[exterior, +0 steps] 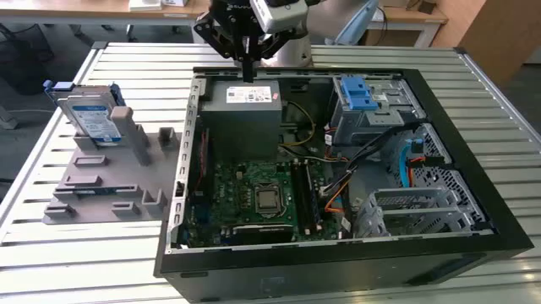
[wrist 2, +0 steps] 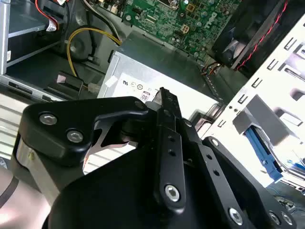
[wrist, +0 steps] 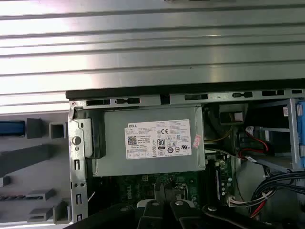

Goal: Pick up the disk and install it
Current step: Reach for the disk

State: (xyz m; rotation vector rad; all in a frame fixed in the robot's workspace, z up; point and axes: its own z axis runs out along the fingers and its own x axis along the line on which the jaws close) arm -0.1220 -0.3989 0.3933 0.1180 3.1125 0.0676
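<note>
Silver ribbed metal forms the table (exterior: 93, 253), the largest thing beneath the jaws, and in the first wrist view its slats run out beyond them. On it lies the open black computer case (exterior: 338, 269), with one rim just below the jaws. Inside, the grey metal box (exterior: 241, 123) with a white sticker sits directly under the jaws. In both wrist views its stickered face lies just past the fingertips. On the far side of that box from the jaws, the green motherboard (exterior: 249, 183) covers the case floor. To the exterior view's left of the jaws, outside the case and well apart from them, a grey slotted fixture (exterior: 110, 183) rests on the table. A silver drive cage (exterior: 414, 209) stands in the case corner farthest from the jaws, toward the exterior view's right. The gripper (exterior: 248, 75) hangs pointing down over the box's edge nearest the case rim. It is close above the box, but I cannot tell whether it touches. Its jaws are pressed together into one black bar, with nothing held between them. The disk (exterior: 91, 120) stands upright on edge in the fixture, framed by its blue bracket, well apart from the jaws on the exterior view's left. A blue ribbed latch piece (exterior: 358, 95) sits near the jaws on the exterior view's right, atop a grey bay.
</note>
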